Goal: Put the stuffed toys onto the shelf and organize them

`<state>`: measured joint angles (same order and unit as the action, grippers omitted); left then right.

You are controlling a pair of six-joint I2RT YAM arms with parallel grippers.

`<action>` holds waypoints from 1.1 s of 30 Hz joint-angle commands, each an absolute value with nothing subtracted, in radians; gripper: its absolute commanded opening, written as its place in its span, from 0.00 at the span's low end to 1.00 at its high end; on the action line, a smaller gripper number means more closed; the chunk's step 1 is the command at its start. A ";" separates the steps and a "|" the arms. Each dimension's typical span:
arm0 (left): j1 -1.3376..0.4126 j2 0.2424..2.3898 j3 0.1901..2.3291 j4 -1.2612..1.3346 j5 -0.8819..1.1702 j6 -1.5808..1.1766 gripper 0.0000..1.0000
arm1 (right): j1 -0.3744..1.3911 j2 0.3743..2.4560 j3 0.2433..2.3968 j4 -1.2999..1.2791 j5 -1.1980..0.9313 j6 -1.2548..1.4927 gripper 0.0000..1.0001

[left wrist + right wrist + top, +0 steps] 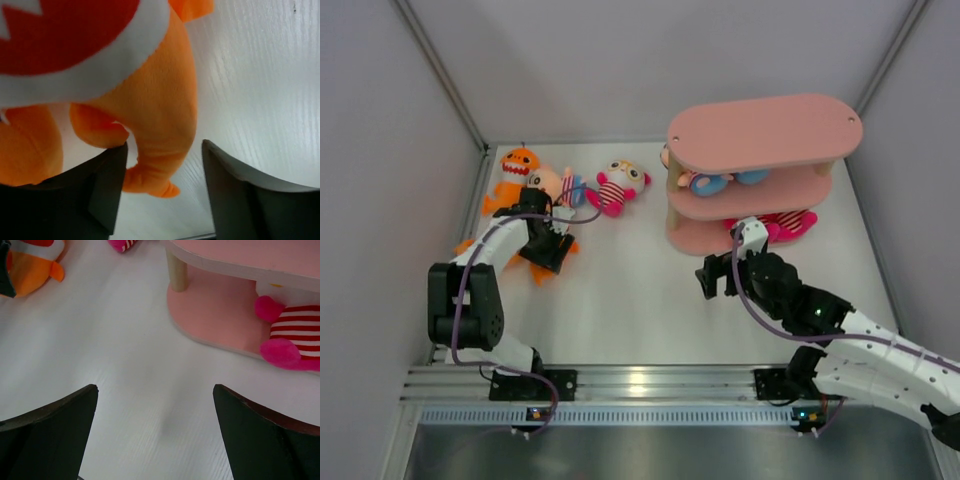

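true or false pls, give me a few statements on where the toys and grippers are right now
1. A striped doll lies on the bottom board of the shelf. True.
2. The right gripper holds a shark. False: it is open with nothing between its fingers.
3. The left gripper is open, with part of an orange shark plush between its fingers. True.
4. Every toy is on the shelf. False: a second striped doll lies on the table.

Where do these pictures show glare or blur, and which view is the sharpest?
Top external: sharpest, evenly lit, with one glare spot on the metal rail. Left wrist: the orange shark plush is very near and soft; the table shines pale. Right wrist: the gripper fingers are almost black, the shelf slightly soft.
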<state>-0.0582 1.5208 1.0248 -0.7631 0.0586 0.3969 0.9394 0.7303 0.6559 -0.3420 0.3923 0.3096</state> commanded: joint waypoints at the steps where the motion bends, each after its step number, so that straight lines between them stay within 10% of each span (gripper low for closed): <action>1: -0.060 1.583 1.071 -0.686 0.119 0.370 0.63 | 0.934 0.759 0.678 -0.239 0.357 0.317 0.99; 3: -0.060 1.614 1.065 -0.687 0.223 0.367 0.48 | 0.936 0.775 0.690 -0.245 0.328 0.318 0.99; 6: -0.060 1.626 1.046 -0.686 0.339 0.379 0.00 | 0.934 0.790 0.678 -0.215 0.324 0.295 0.99; 17: -0.008 1.197 1.109 -0.735 0.517 0.149 0.00 | 1.006 1.063 0.794 0.045 0.198 0.399 0.99; 33: -0.008 1.029 1.276 -0.880 0.765 -0.075 0.00 | 1.062 1.524 1.244 0.424 -0.192 0.543 0.69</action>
